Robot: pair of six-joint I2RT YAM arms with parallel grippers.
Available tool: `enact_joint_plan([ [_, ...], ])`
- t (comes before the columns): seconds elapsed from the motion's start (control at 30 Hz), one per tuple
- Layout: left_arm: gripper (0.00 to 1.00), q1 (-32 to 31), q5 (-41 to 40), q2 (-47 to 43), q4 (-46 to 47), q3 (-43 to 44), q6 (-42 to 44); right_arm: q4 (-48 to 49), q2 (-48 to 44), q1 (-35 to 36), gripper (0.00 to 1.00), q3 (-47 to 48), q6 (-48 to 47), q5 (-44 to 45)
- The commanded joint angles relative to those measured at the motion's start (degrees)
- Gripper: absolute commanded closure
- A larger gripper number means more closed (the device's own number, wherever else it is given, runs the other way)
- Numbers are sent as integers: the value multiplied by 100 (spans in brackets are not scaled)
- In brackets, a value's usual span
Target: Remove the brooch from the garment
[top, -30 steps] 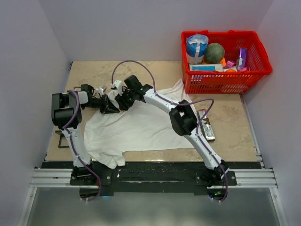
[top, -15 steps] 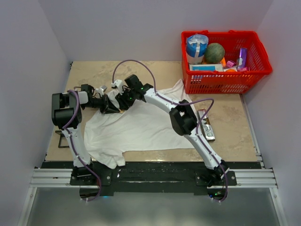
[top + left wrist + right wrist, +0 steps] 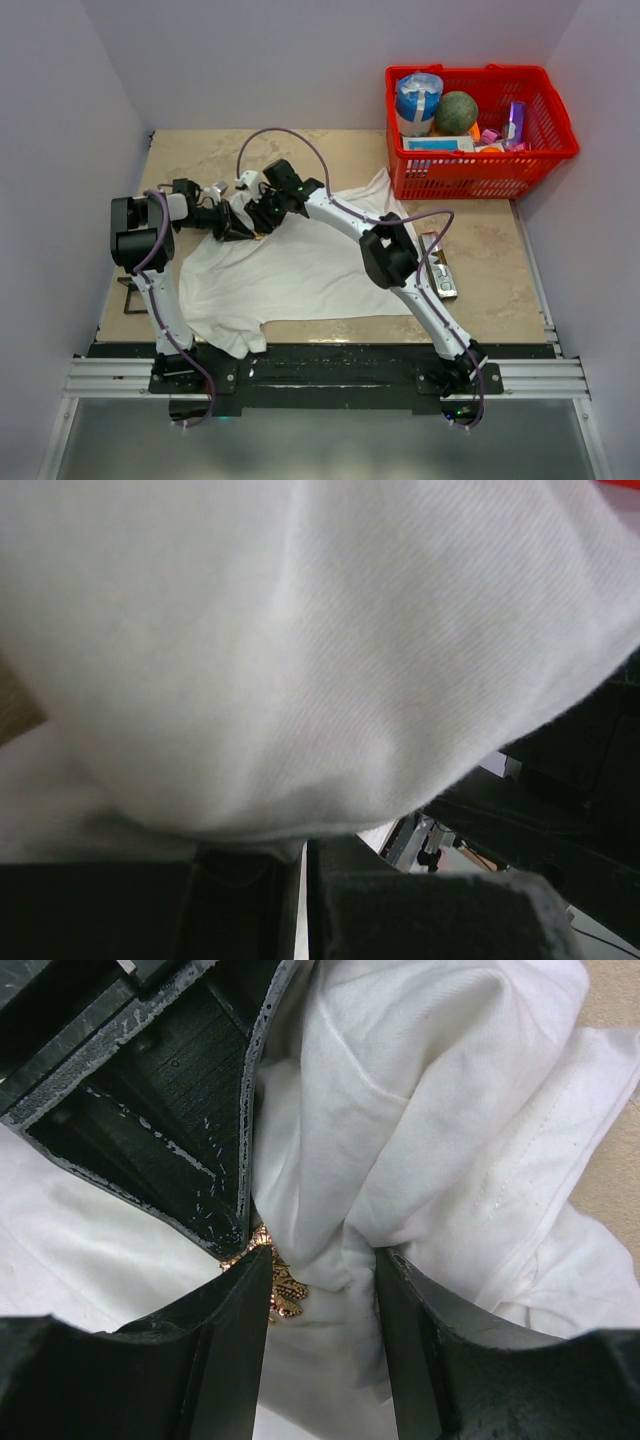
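The brooch (image 3: 277, 1285) sits in a tight corner. The left gripper (image 3: 303, 880), clamped on a fold of the garment (image 3: 300, 265), closes one side of it. A thick bunch of cloth fills the gap between the spread fingers of the right gripper (image 3: 320, 1295). A third tool could hardly enter there, I think (the left wrist view is nearly all cloth). Elsewhere there is room: the bare table (image 3: 200, 150) beyond the arms, and the strip between the silver bar (image 3: 438, 265) and the red basket (image 3: 480, 130).
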Motion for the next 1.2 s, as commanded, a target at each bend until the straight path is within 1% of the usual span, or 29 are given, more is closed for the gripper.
enact_joint_plan([
  [0.0,90,-131,-309,238,146,171,-12,-1174,533,143,51,-282,-128,455],
  [0.17,90,-139,-195,299,155,233,-73,-1262,525,275,54,-265,-357,719],
  [0.27,90,-131,-160,282,164,224,-91,-1271,525,310,54,-247,-279,903],
  [0.4,90,-139,-142,229,173,154,-82,-1210,507,310,54,-308,-182,860],
  [0.43,90,-139,-151,221,181,137,-73,-1210,507,302,54,-300,-199,799],
  [0.53,90,-131,-142,203,155,101,-38,-1122,481,100,49,-230,-68,10],
  [0.57,90,-131,-151,212,138,93,-21,-1078,428,-83,48,-229,107,-236],
  [0.6,90,-139,-151,212,129,92,6,-1034,411,-146,48,-229,152,-700],
  [0.7,90,-131,-151,247,120,92,32,-999,358,-296,45,-203,126,-1125],
  [0.83,90,-131,-168,247,173,92,-12,-1130,384,-296,43,-203,38,-1381],
  [1.03,90,-131,-177,194,129,119,41,-1148,358,-270,43,-238,38,-1302],
  [1.17,94,-139,-54,133,269,101,67,-1087,165,-279,45,-457,-58,-1092],
])
